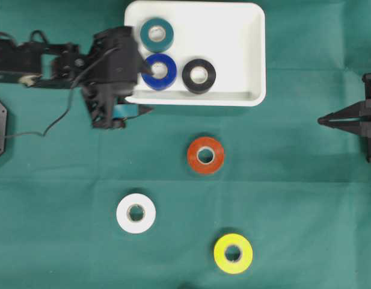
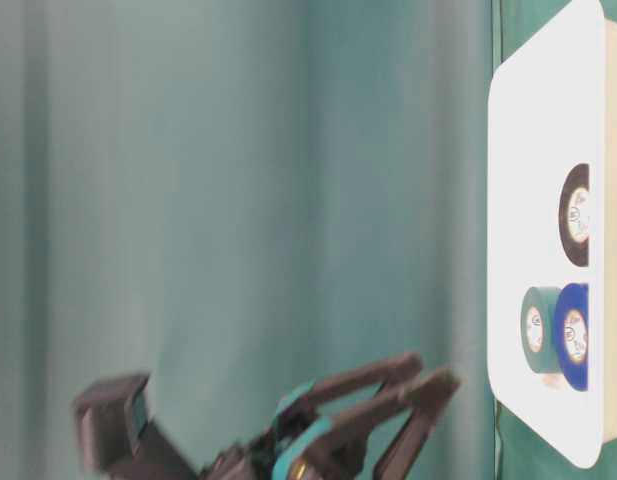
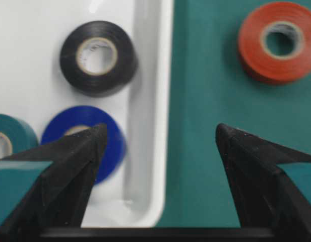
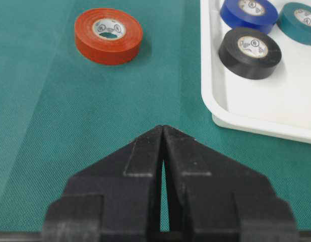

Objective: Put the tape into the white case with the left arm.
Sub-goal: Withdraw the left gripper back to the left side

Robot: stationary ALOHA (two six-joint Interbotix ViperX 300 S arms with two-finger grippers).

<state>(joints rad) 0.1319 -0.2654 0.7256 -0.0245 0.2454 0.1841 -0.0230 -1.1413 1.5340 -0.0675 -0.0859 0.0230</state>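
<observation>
The left gripper is seen with its jaws spread wide and nothing between them, poised at the near-left corner of the white case. In the left wrist view one finger hangs over the tray floor and the other over the green cloth, so the raised rim is straddled.

Three rolls already lie inside the white case: the teal tape, the blue tape just beside it and partly hidden under the gripper, and the black tape next to the blue one. Three more are left on the tabletop: the orange tape nearest the case, the white tape and the yellow tape further out, each well apart from the others.

The right gripper is kept at the right edge, its jaws pressed together and empty.

Several risks can be judged from here. The rim could be clipped by the straddling finger, and the light case shoved or tipped. The blue tape could be nudged by the finger above it. A poorly centred approach to the orange tape could push it away.
</observation>
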